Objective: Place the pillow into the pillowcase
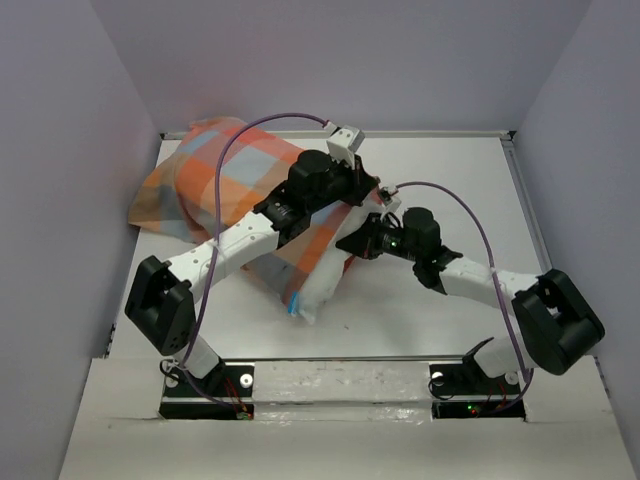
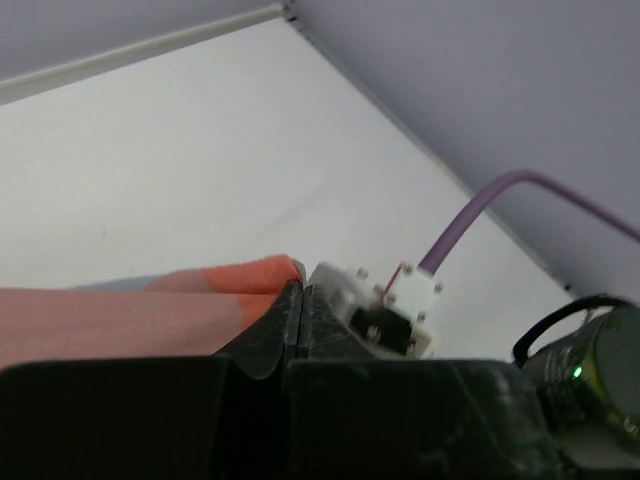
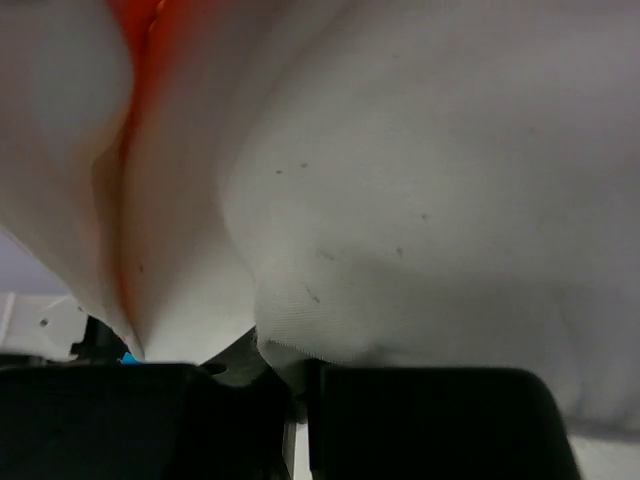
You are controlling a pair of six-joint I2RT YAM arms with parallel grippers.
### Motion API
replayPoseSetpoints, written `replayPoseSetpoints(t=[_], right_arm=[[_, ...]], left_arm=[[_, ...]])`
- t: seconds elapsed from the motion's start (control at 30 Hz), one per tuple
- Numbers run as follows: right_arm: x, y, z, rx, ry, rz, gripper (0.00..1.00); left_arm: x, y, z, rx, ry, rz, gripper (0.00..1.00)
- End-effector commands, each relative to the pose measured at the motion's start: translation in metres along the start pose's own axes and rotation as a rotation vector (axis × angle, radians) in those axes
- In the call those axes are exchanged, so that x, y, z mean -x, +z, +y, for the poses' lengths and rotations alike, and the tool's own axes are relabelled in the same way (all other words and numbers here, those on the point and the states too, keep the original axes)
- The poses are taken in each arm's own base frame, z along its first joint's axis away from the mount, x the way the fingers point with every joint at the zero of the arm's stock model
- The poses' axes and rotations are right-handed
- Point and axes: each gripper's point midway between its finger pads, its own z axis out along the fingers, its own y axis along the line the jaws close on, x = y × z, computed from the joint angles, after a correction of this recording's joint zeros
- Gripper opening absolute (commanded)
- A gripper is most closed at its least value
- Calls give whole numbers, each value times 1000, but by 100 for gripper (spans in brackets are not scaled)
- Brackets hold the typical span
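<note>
Top view: pillowcase (image 1: 215, 180) lies in the upper left to centre of the frame on the white table (image 1: 450, 180), bulging, with its orange, peach and blue checks showing. Pillow (image 1: 322, 278) is partly inside it; 1 white end sticks out of the opening toward lower centre, with a small blue tag (image 1: 293, 303) at the exposed seam. Both arms meet at the opening, centre of the frame. Left gripper (image 2: 297, 300): in the left wrist view the 2 fingers are pressed together, and an orange edge of the pillowcase runs in from the left of the frame right up to the tips; it looks pinched between them. Just past the tips, centre right of that frame, is a white connector (image 2: 395, 305) with a purple cable (image 2: 470, 220). Right gripper (image 3: 295, 385): the right wrist view is filled with white pillow fabric, with an orange strip of pillowcase at upper left. The jaws at bottom centre are closed, nipping a small fold of the white fabric. Right gripper sits just right of the exposed pillow end in the top view.
</note>
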Motion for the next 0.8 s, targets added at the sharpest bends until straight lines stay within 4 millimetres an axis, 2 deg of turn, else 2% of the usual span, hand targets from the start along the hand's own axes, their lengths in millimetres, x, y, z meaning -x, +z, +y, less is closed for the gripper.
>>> replayPoseSetpoints(t=[0.0,0.07,0.13,0.17,0.2,0.23,0.27,0.3,0.33,0.37,0.47,0.5,0.53,0.6,0.63,0.67,0.7,0.73,0.77], right_arm=[[40,-15,56,177,-126,-223,0],[47,-13,47,129,-140,-265,0],[68,-13,27,45,-108,-355,0],[80,-14,26,50,-101,-405,0],[86,-14,20,41,-84,-438,0],[93,-12,-1,1,-26,-470,0],[103,-14,-1,22,-10,-516,0],[105,-15,-11,13,55,-542,0],[105,-12,-32,-19,91,-547,0],[108,-13,-32,5,104,-566,0],[99,-10,-46,-3,150,-551,2],[96,-12,-53,-30,160,-560,3],[95,-14,-55,-38,168,-568,4],[108,-26,-69,-77,212,-622,7],[110,-31,-73,-80,229,-634,8],[112,-34,-76,-77,244,-638,17],[115,-39,-78,-62,249,-621,23],[114,-40,-78,-61,249,-604,30],[107,-38,-81,-82,252,-567,45]], left_arm=[[82,-20,-109,-384,-93,-183,0],[87,-29,-134,-449,-156,-187,0],[86,-35,-147,-477,-208,-190,0],[81,-41,-156,-498,-273,-182,0],[79,-44,-159,-504,-304,-182,0],[77,-45,-158,-495,-338,-186,0],[68,-46,-161,-496,-386,-169,0],[70,-50,-162,-490,-407,-181,0],[67,-51,-164,-488,-422,-175,0],[60,-52,-168,-496,-442,-163,0],[49,-48,-171,-493,-455,-143,0],[41,-44,-171,-491,-472,-126,4],[37,-42,-171,-496,-479,-119,17],[34,-38,-178,-516,-481,-117,37],[34,-36,-181,-526,-458,-115,52],[36,-33,-179,-497,-430,-102,77],[39,-29,-166,-417,-357,-141,86],[43,-30,-158,-361,-315,-157,90],[44,-33,-147,-296,-275,-162,94]])
